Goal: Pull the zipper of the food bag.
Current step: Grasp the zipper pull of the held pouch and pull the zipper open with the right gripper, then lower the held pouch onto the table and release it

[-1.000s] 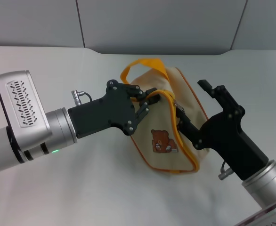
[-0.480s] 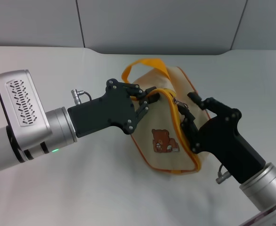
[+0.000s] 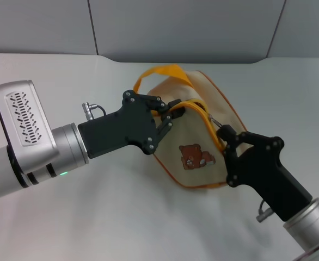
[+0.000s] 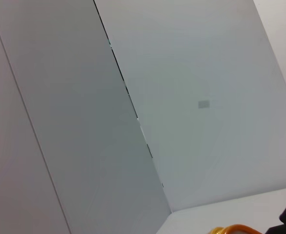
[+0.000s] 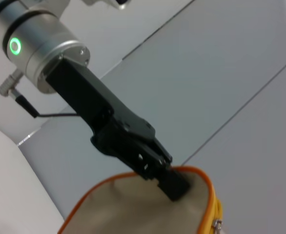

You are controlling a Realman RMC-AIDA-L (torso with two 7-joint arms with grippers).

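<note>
The beige food bag with orange piping and a brown bear patch lies on the white table, its orange loop strap at the far side. My left gripper is shut on the bag's rim at its left corner. My right gripper is shut on the silver zipper pull, partway along the orange zipper tape. The right wrist view shows the left gripper clamped on the bag, with the pull at the rim. The left wrist view shows only a bit of strap.
The white table spreads around the bag, with grey wall panels behind its far edge. Both black forearms reach over the table's middle, the left from the left and the right from the front right.
My right gripper has closed on the zipper pull and moved toward the front right along the rim. The bag has shifted and tilted with it. The left gripper has held its place.
</note>
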